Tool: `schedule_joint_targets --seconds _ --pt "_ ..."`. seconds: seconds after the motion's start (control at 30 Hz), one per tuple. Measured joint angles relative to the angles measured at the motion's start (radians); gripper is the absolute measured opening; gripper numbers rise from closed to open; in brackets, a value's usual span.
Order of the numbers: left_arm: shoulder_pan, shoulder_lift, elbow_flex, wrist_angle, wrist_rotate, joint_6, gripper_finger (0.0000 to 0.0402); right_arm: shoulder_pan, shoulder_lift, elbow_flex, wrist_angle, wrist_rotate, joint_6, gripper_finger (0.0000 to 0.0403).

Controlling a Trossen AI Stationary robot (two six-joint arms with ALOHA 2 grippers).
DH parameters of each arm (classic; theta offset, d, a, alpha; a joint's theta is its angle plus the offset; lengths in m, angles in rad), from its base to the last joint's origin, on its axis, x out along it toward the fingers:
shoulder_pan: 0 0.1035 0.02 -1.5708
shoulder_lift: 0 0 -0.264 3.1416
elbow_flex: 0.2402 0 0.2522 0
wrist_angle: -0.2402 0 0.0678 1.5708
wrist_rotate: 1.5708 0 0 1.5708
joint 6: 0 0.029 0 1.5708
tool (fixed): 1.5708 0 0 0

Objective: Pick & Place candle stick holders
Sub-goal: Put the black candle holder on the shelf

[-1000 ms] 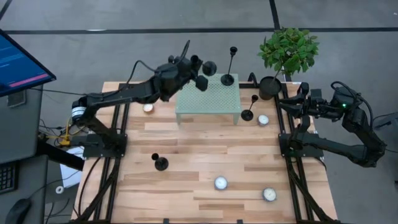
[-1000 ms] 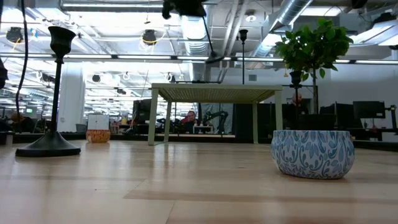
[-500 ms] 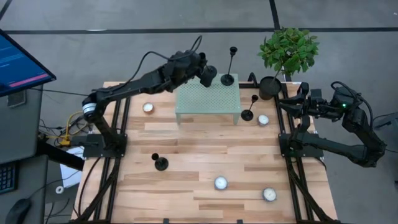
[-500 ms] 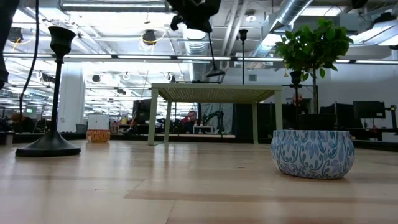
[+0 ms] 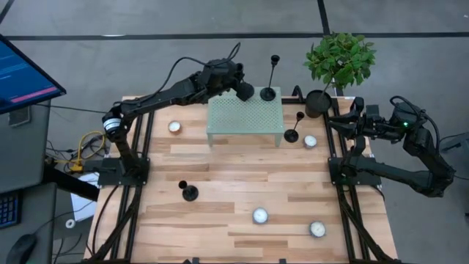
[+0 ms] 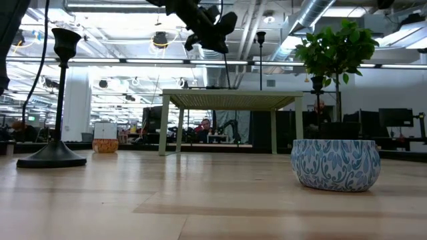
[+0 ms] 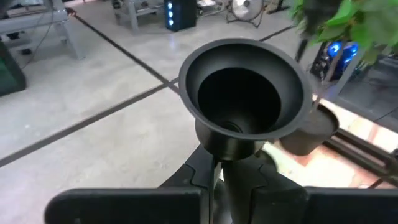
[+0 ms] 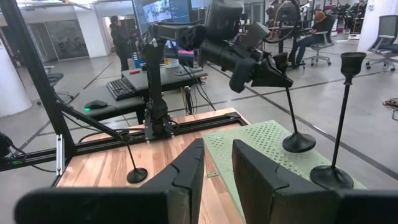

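Observation:
My left gripper (image 5: 236, 82) is shut on a tall black candle stick holder (image 8: 291, 112) over the far left part of the green perforated stand (image 5: 245, 117). Its cup (image 7: 245, 93) faces the left wrist camera. Another tall holder (image 5: 269, 93) stands by its disc base on the stand's far right corner. One short holder (image 5: 292, 136) stands on the table to the right of the stand, another (image 5: 190, 192) toward the near left. My right gripper (image 8: 217, 168) is open and empty at the table's right edge (image 5: 338, 122). My left gripper pinches the holder's thin stem just under the cup (image 7: 232, 158) between its two fingers (image 7: 267, 183). It comes from the table's left, slanting down, across the stem. The holder hangs nearly upright, its disc base (image 8: 298, 144) at the stand's top; whether it touches, I cannot tell.
A black plant pot (image 5: 319, 103) with a green plant (image 5: 341, 59) stands at the far right. Several small white candles lie on the wooden table, among them (image 5: 174, 127), (image 5: 310, 141), (image 5: 260, 215). A patterned cup (image 6: 335, 163) shows close in the low view.
My left gripper has gone toward the table's right edge and come down over the green stand with the candle stick holder. The holder has turned from tilted to nearly upright, and its base has sunk to the stand's top.

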Motion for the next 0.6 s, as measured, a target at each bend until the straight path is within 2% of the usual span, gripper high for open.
schedule_joint_targets --seconds 0.6 --pt "0.015 0.015 0.000 -0.025 0.014 0.008 0.0017 0.000 0.000 0.000 0.000 0.000 0.000 0.0076"
